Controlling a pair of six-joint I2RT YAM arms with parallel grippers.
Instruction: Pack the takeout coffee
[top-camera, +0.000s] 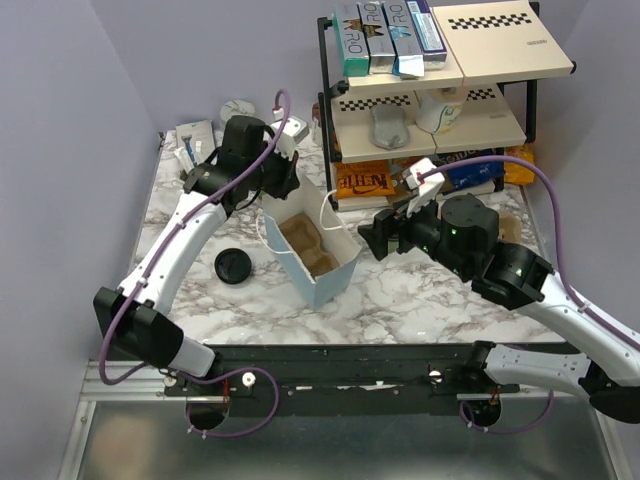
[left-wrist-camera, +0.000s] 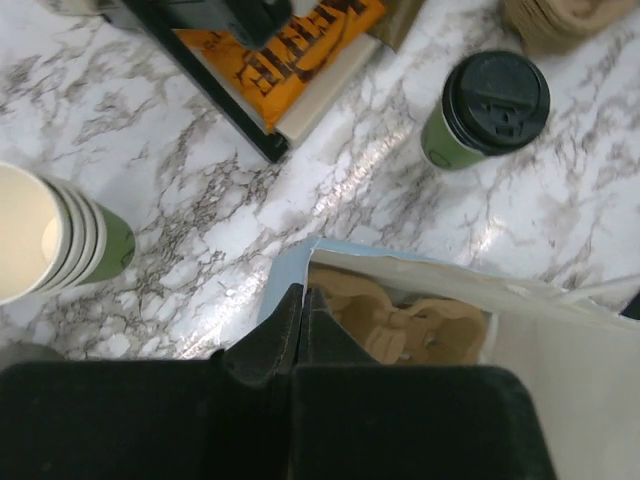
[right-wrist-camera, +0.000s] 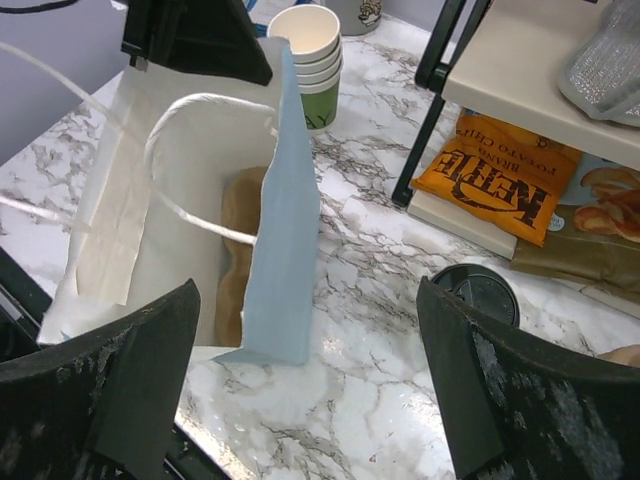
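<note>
My right claw (right-wrist-camera: 310, 300) gapes wide, empty. Between its fingers stands the blue-and-white paper bag (right-wrist-camera: 285, 250), blocking the left; the green paper cup with round black lid (right-wrist-camera: 480, 292) sits ahead-right, near the orange crisp packet (right-wrist-camera: 510, 185). My left claw (left-wrist-camera: 298, 325) pinches the bag's rim.

Lab booth w/ plain walls (top-camera: 60, 120)

Takeout coffee (left-wrist-camera: 495, 105) stands right of bag (top-camera: 335, 275), before rack (top-camera: 492, 126).
</note>
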